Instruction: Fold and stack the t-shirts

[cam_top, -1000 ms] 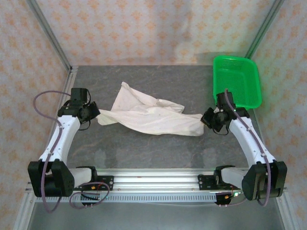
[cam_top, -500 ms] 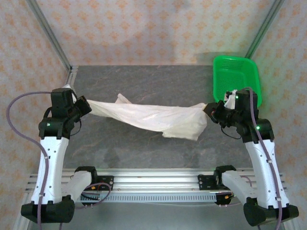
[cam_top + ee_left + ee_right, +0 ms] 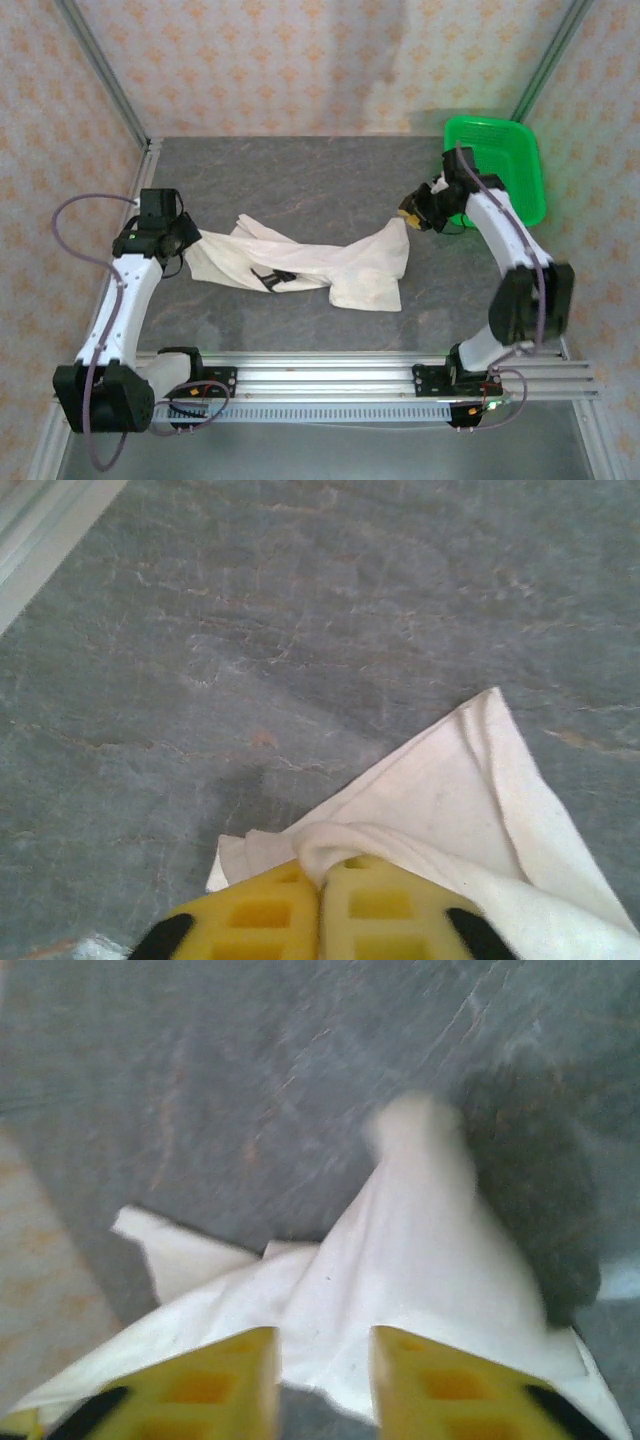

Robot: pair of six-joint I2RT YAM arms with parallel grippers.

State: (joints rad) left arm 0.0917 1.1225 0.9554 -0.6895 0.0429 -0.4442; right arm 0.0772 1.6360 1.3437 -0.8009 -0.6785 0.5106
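Overhead plus close wrists; common t-shirt

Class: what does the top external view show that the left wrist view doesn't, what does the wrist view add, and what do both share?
Top external: the green basket, the right gripper at the t-shirt's right end, and black print on its crumpled middle. Left wrist: yellow fingers pressed together on a fold of cloth. Shared: the t-shirt, the left gripper, the grey table.

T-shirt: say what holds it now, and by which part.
The left gripper pinches the t-shirt by a bunched edge at its left end. The right gripper has let go of its right end, jaws apart.
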